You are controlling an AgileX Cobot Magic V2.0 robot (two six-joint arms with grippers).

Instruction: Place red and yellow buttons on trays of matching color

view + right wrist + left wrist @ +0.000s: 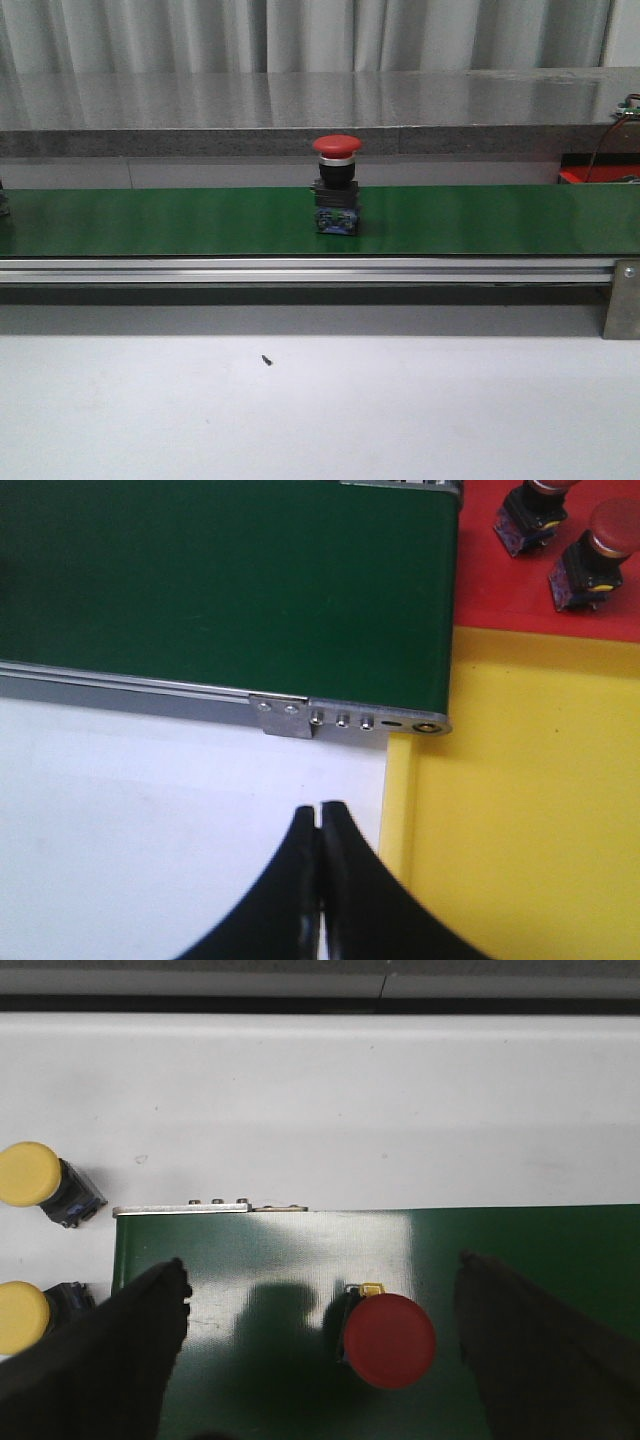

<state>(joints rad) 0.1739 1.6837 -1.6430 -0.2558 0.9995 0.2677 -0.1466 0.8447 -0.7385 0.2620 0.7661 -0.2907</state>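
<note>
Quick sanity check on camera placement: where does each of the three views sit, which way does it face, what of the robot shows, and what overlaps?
Front view: low, facing forward across the green belt; red button stands on it; no arm shows.
Left wrist view: above the belt's end, looking down; open left gripper straddles another red button; yellow buttons stand beside the belt.
Right wrist view: looking down at the belt's other end, red tray and yellow tray; right gripper shut.
Shared: the left wrist view's red button shows in the front view only as a sliver at the left edge.

Two red buttons stand upright on the green belt [150,220], domed cap over dark base. Two more red buttons [585,555] stand upright on the red tray [480,590], the yellow tray [530,800] bare beside it. Two yellow buttons [40,1182] stand upright off the belt's end.
</note>
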